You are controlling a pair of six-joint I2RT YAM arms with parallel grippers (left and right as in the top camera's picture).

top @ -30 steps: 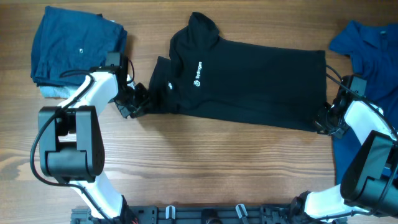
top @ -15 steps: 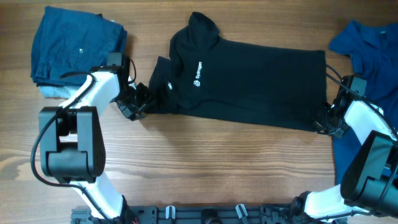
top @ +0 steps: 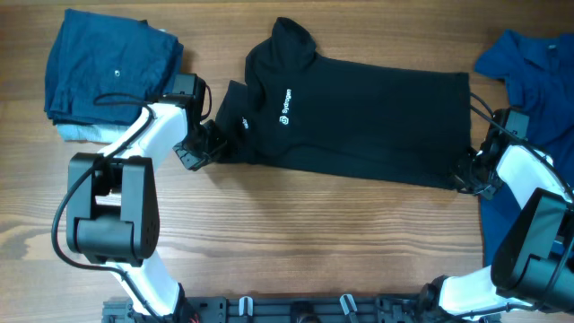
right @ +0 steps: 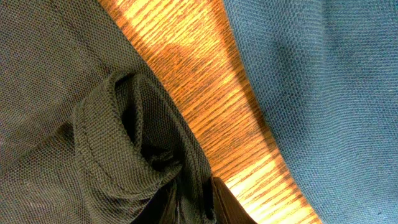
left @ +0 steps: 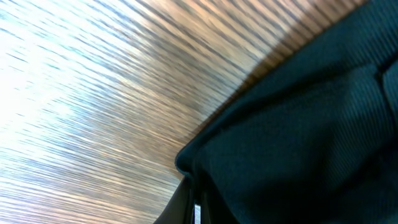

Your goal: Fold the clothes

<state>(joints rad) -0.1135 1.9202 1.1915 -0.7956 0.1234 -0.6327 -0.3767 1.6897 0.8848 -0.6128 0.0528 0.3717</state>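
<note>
— Where is the shirt [top: 359, 117]?

— From overhead it lies spread flat across the far middle of the table [top: 296, 233], black, collar toward the left, with a small white logo [top: 285, 96] on the chest. A folded blue pile [top: 108, 67] sits at the far left corner and a loose blue garment [top: 534, 63] at the right edge.

— And the arms?

— The left claw [top: 202, 148] is at the shirt's left sleeve and the right claw [top: 471, 175] at its near right corner. That view does not show how either claw stands, because the fingers are lost against the black cloth.

— Do the wrist views help?

— Yes. On the left wrist view, the left claw [left: 189, 208] shows only at the bottom edge, its fingers drawn close, and a corner of the shirt [left: 298, 137] runs down into them, so it is pinched on the cloth. The cloth edge is raised, with shadow on the wood [left: 93, 93] beneath it.

— The right?

— The right claw [right: 186, 202] is part open at the shirt's hem [right: 124, 137], which bunches into folds just above the fingers. A strip of bare table [right: 205, 93] parts it from the blue garment [right: 298, 81], and here the weave of both cloths is plain.
</note>
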